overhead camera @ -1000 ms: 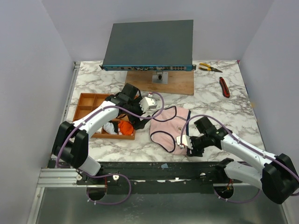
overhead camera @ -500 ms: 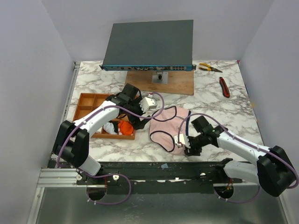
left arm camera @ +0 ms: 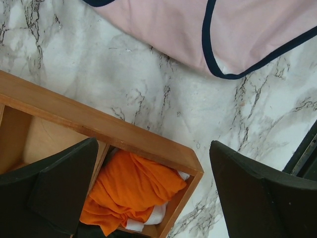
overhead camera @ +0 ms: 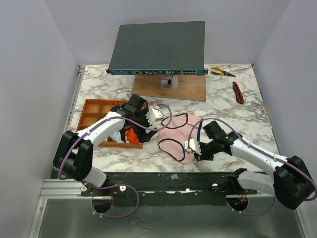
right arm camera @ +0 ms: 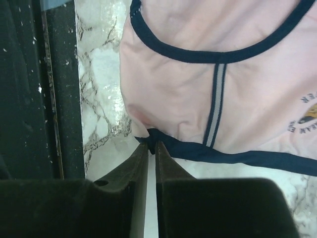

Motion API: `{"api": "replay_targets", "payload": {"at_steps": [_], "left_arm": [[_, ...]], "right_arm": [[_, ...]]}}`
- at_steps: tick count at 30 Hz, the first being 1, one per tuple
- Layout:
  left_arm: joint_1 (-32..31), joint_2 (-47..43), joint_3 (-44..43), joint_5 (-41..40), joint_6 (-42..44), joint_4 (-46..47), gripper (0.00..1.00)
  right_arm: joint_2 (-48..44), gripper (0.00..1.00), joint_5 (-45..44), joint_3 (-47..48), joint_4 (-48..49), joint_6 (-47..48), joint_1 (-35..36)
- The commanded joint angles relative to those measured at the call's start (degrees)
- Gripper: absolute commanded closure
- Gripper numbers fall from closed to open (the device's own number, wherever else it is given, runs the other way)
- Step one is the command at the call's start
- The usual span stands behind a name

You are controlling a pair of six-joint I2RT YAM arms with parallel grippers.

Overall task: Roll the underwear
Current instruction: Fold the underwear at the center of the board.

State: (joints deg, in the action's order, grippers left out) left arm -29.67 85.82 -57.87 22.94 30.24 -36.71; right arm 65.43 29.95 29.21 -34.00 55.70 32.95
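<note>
You have a flat grey box (overhead camera: pixel 157 47) over a wooden board (overhead camera: pixel 190 90) at the marble worktop's (overhead camera: pixel 228 116) far edge, yellow-handled pliers (overhead camera: pixel 221 72) and a red-and-black tool (overhead camera: pixel 238 92) near its far right corner, and a wooden compartment tray (overhead camera: pixel 85 110) by the left edge

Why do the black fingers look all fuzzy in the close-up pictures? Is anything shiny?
Left wrist view: the left fingers sit by the lens, so they blur, while the orange underwear looks sharp. Right wrist view: the right fingers, pinching the pink underwear, are dark and soft; glare sparkles on the marble table. Top external view: even light, faint shadows.
</note>
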Motion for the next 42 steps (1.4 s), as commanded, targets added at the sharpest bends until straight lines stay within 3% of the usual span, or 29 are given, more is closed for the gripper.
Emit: {"api": "replay_targets", "payload": {"at_steps": [1, 10, 16, 23, 30, 42], "left_arm": [[0.06, -3.3, 1.52, -1.32, 0.95, 1.83, 0.01], [-5.89, -6.97, 3.24, -1.52, 1.43, 2.23, 0.01], [-12.12, -8.29, 5.28, -1.78, 1.28, 4.58, 0.01], [-12.34, -10.73, 7.45, -2.12, -0.18, 9.72, 0.01], [-12.25, -13.15, 8.42, -1.83, -0.17, 12.42, 0.01], [-12.08, -9.89, 5.82, -1.64, -1.78, 14.62, 0.01]], "right_arm": [[-2.05, 0.9, -1.61, 4.98, -6.19, -0.82, 0.36], [-1.89, 0.92, 2.46, 12.42, -17.29, -2.91, 0.32], [-2.17, 0.99, 2.24, 11.44, -13.89, -9.08, -0.27], [0.28, 0.99, 5.31, 15.45, -14.14, -12.01, -6.26], [10.58, 0.99, 10.0, 25.15, -18.25, -11.81, -16.47], [20.34, 0.99, 8.35, 31.42, -8.51, -22.34, -21.36]]}}
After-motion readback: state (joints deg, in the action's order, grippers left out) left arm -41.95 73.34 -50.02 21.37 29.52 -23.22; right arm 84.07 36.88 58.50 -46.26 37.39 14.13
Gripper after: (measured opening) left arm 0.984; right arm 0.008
